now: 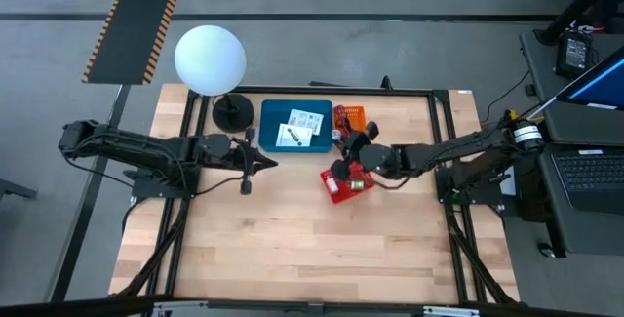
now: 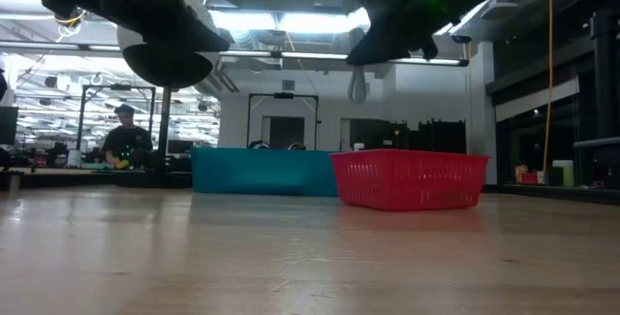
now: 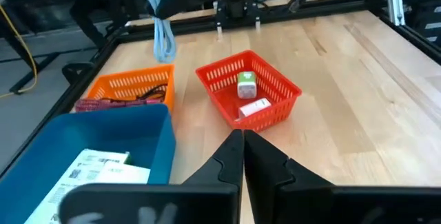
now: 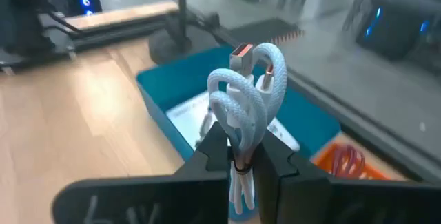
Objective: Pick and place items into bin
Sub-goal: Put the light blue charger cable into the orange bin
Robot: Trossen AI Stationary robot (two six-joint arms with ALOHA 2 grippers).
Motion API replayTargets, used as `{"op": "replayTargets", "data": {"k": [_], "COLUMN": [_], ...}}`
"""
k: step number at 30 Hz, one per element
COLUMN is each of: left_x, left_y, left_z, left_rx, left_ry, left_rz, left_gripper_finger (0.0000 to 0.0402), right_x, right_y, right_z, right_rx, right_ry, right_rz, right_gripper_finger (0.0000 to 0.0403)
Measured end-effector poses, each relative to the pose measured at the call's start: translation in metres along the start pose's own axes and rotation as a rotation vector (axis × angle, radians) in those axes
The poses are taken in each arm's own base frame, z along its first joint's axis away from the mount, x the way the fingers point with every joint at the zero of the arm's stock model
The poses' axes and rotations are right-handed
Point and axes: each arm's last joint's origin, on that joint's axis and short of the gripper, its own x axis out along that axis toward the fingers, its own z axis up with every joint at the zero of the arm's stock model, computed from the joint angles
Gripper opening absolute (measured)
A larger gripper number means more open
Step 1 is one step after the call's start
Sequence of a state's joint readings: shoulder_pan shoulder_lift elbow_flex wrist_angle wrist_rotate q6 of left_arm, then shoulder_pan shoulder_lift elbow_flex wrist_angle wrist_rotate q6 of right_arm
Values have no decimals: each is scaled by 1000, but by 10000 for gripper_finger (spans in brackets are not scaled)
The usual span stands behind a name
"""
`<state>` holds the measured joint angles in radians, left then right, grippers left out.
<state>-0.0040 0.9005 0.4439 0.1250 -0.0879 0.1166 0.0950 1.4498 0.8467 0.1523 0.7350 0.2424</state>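
The red basket [image 1: 343, 186] serves as the landmark, sitting mid-table. Inside it lie a small green-and-white piece [image 3: 247, 85] and a white packet [image 3: 255, 107], so some sorting looks done. Behind the basket hangs the right gripper [image 4: 242, 156], its fingers clamped on a coiled white cable [image 4: 247, 93] with a metal plug at the top; the coil is lifted clear of every container. To the left of the basket, over bare wood, the left gripper [image 3: 242, 156] points toward it with its fingers pressed together and nothing between them.

Just behind the basket stands an orange basket [image 3: 131, 86] holding dark and maroon cables [image 3: 120, 100]. Behind and to the left of the red basket is the blue bin [image 1: 295, 126], with white printed cards [image 1: 300, 127] lying in it. Farther left again stands the white globe lamp [image 1: 210, 59].

No loose items show on the tabletop, so the carried cable seems the last thing to place.
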Motion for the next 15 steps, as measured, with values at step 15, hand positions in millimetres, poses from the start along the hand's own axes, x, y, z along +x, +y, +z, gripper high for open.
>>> {"op": "replayTargets", "data": {"k": [15], "left_x": [0], "left_y": [0], "left_z": [-1], "left_rx": [-25], "left_ry": [1], "left_rz": [1], "left_gripper_finger": [5], "right_x": [38], "right_y": [-63], "right_z": [9], "right_rx": [194], "right_ry": [328], "right_rz": [-20], "right_gripper_finger": [17]}}
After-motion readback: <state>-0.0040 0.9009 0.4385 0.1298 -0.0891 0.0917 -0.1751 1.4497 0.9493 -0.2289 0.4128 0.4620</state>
